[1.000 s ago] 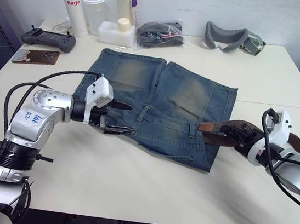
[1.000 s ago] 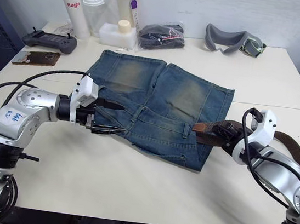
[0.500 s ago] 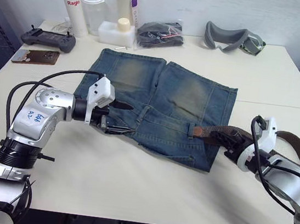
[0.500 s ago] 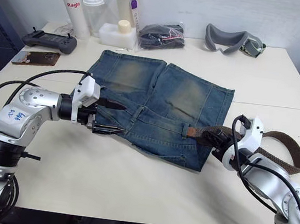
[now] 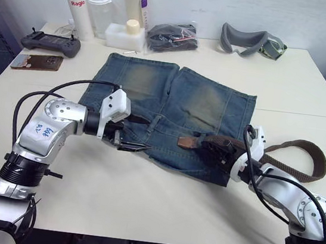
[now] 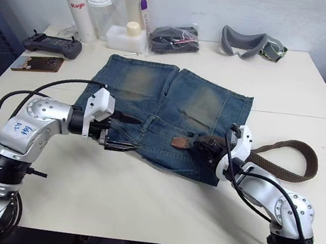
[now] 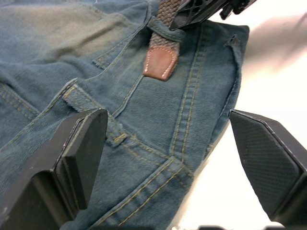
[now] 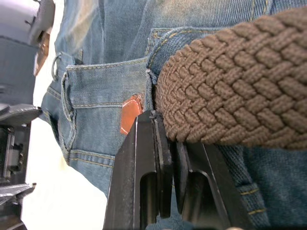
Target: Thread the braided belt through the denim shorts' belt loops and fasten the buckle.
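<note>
The braided belt (image 5: 279, 150) lies across the right side of the denim shorts (image 5: 177, 106), its reddish-brown leather tip (image 7: 160, 62) resting on the waistband, poking out past one of the belt loops (image 7: 166, 32), which crosses over the weave just behind the tip. From there the strap runs right, off the denim and onto the tabletop (image 5: 159, 194), where it curls round in a loop well to the right of the shorts. I cannot make out the buckle.

My right jaws (image 5: 226, 154) are clamped together on the belt just right of that loop, at the near right part of the waistband; in my right wrist view the black fingers (image 8: 153, 163) press against the woven strap with the tip visible beyond them. My left jaws (image 5: 127, 132) stand wide apart over the near left part of the waistband, one finger (image 7: 79, 148) held above the denim, the other out past the shorts' edge over the tabletop.

The shorts lie flat mid-table, waistband toward me, legs pointing far. Along the far edge stand bottles (image 5: 101, 10), a black bundle (image 5: 173, 36) and a grey goggle strap (image 5: 249, 40); a controller (image 5: 50, 41) sits far left.
</note>
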{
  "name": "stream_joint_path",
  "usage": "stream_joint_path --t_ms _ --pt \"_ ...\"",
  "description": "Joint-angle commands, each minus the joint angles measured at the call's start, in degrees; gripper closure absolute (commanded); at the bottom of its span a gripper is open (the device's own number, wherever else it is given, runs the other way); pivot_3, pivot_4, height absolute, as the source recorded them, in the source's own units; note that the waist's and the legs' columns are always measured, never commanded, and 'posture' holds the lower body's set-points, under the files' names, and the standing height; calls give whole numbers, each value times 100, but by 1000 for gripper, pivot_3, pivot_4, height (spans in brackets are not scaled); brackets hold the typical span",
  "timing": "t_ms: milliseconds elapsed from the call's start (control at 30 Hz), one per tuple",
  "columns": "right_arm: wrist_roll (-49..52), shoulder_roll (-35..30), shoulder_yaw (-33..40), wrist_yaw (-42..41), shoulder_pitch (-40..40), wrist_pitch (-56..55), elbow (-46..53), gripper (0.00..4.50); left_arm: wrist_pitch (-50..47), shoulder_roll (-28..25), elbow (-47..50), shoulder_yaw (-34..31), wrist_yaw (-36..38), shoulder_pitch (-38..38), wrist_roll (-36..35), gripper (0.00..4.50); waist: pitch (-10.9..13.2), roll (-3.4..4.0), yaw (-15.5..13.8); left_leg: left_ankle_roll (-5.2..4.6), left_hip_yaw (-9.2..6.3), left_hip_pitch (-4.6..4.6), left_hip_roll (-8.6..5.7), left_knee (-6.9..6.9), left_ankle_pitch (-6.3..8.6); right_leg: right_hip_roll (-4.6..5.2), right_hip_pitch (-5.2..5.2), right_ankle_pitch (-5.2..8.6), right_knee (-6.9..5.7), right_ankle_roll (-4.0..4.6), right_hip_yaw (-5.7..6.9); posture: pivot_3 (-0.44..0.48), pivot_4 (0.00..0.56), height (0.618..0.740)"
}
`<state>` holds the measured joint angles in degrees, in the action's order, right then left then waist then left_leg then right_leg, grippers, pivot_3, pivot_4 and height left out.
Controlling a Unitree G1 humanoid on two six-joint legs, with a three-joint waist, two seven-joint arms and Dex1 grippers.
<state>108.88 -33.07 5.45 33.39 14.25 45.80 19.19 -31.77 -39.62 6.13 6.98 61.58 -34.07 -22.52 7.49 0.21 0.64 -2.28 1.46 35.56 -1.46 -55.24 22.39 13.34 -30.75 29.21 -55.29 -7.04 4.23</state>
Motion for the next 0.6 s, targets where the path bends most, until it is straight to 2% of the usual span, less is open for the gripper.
stream_joint_path --t_ms 33,133,233,333,600 --pt "-36 76 382 61 -495 -415 520 3060 131 130 24 75 64 -113 31 0 0 -1 -43 0 -1 0 0 0 0 0 0 0 -2 0 -1 0 150 627" --pt "264 309 804 118 -1034 -853 1002 1656 247 228 -183 145 152 -244 97 0 -1 -1 -62 0 -4 5 0 0 0 2 0 0 -4 0 -3 0 150 627" --pt "412 659 1187 47 -1534 -1237 1471 1656 370 321 -399 220 246 -382 163 0 -3 -2 -69 2 -6 8 -1 -2 -1 1 4 1 3 3 -3 0 150 627" --pt "412 743 1365 25 -1868 -1451 1666 1656 476 405 -576 295 351 -498 210 0 -3 -2 -45 -1 -4 12 -8 -4 0 1 -2 2 1 4 -12 0 150 627" --pt "294 892 1276 83 -1956 -1901 1509 1656 674 538 -940 392 554 -784 362 0 -3 -2 -35 1 -5 10 -7 -4 -1 1 -9 27 -12 52 -13 0 150 627"
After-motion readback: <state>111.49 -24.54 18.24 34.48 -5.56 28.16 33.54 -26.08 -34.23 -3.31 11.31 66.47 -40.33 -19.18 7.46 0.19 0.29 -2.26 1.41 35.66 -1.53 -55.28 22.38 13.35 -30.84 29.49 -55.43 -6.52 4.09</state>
